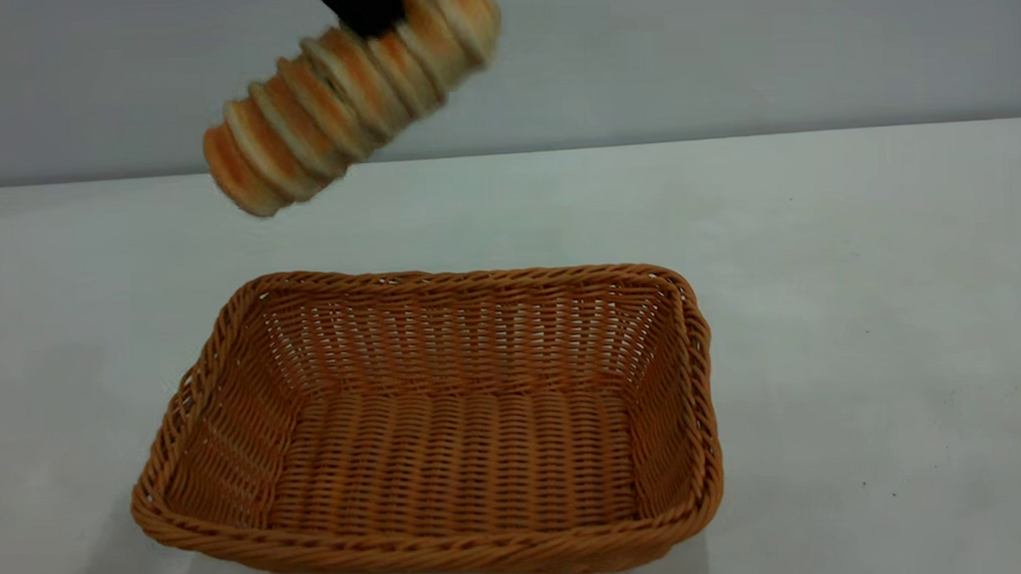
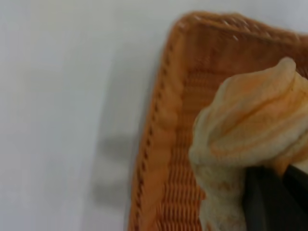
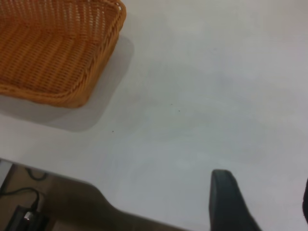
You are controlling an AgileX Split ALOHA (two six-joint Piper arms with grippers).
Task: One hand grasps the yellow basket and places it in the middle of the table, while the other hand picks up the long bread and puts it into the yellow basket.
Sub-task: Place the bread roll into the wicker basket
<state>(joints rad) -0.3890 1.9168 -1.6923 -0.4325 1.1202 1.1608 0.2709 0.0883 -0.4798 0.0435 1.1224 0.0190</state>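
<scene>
Wicker, orange-tan: the basket (image 1: 447, 425) sits empty on the white table (image 1: 859, 309), near the middle of the exterior view, its long side running left to right. The bread (image 1: 347, 93) hangs in the air above and behind the basket's far left corner, well clear of the rim. It is held by the left gripper (image 1: 363, 5), of which only a dark tip shows at the top edge, clamped around the roll's upper part. The bread's long axis is tilted, its free end pointing down and to the left.

The left wrist view looks past the bread (image 2: 250, 139) onto the basket (image 2: 163, 125) below, with the side rim to the left of the roll, so the basket's floor lies forward and down from the hand.

The right gripper (image 3: 269, 202) hovers over bare table, apart from the basket (image 3: 57, 53), with its fingers (image 3: 226, 197) about half open and holding nothing.
</scene>
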